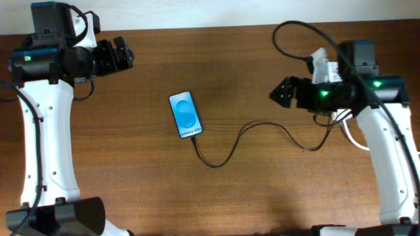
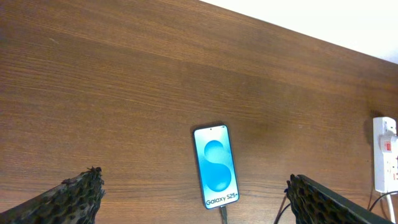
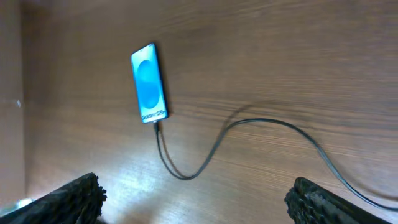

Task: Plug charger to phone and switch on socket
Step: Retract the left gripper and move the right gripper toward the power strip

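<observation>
The phone lies flat mid-table, blue screen up; it also shows in the left wrist view and the right wrist view. The thin black charger cable has its plug tip in the phone's near end and curves right toward the socket; it shows in the right wrist view. The white socket shows at the left wrist view's right edge and is mostly hidden under the right arm overhead. My left gripper is open and empty, far left of the phone. My right gripper is open and empty, right of the phone.
A thick white cord loops beside the right arm. A black robot cable arcs over the table's far right. The brown wooden table ends at a white wall along the far edge.
</observation>
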